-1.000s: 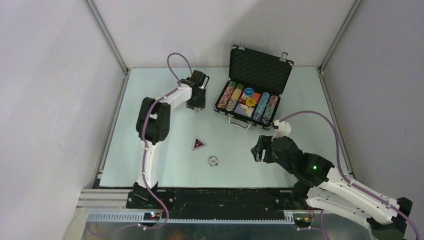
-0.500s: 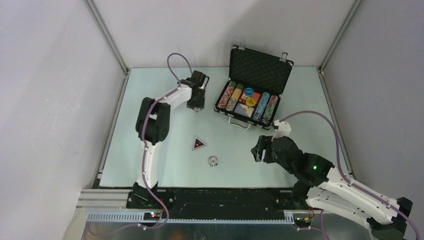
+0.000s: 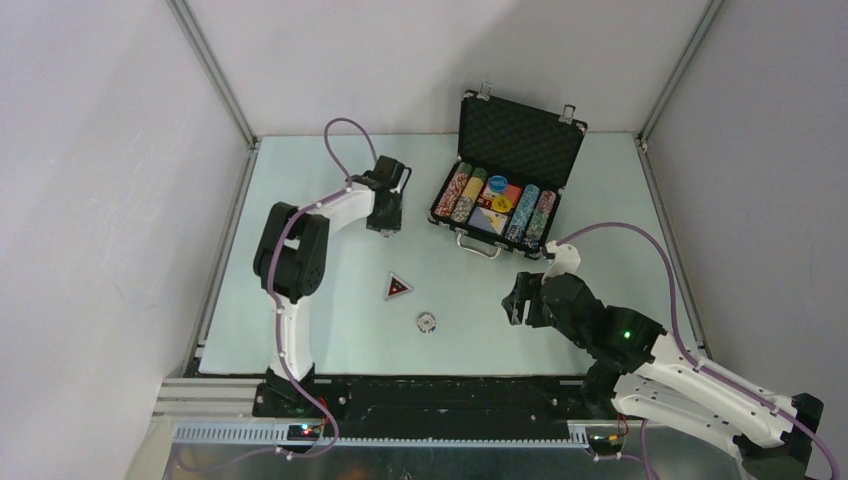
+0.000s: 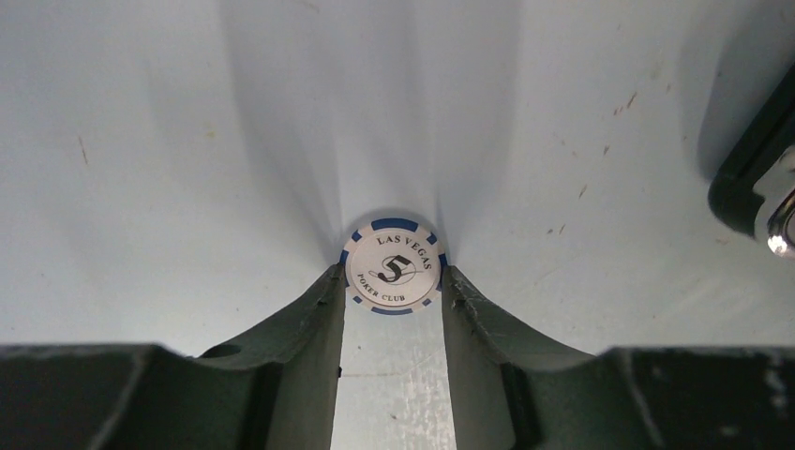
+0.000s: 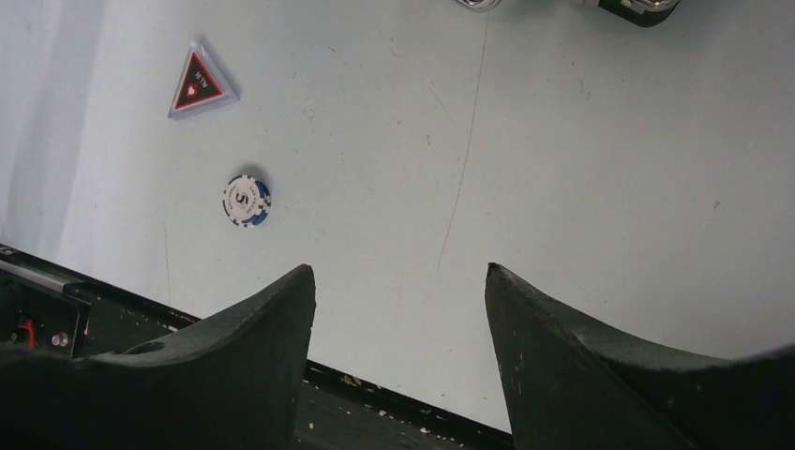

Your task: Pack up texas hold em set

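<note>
2 white-and-black arms carry purple cables.

Briefcase mostly beyond the left wrist view's right edge, just a corner visible.

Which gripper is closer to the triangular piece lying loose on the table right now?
Left. The left gripper, with a poker chip between its fingers, sits just beyond the triangular piece; the right gripper hovers open well off to its right.
</note>
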Motion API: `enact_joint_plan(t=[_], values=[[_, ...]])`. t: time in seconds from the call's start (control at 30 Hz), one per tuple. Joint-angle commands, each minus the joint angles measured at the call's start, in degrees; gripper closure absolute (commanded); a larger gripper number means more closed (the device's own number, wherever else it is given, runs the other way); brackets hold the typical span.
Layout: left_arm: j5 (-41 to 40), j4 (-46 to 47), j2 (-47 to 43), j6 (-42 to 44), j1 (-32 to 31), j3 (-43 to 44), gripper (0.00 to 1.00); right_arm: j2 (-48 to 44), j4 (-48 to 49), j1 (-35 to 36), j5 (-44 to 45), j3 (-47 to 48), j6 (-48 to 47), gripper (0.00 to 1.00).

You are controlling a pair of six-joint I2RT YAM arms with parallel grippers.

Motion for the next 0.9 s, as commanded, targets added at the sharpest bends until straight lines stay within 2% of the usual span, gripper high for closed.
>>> enact_joint_plan(t=[0.0,0.17,0.87], values=[[-0.7,0.4,-3.7,-1.1,-1.6,-4.5,0.57,-0.4,1.4,0.1,0.8,-0.1,0.6,0.29],[-0.7,2.3,-6.1,-2.0,-2.6,-8.0,0.57,-0.6,1.4,0.1,0.6,-0.1,0.7,0.29],[-2.0,2.9,-12.2,-3.2,-8.0,-12.4,0.58,-0.7,2.1,0.4,-0.1,-0.1,0.6,0.30]])
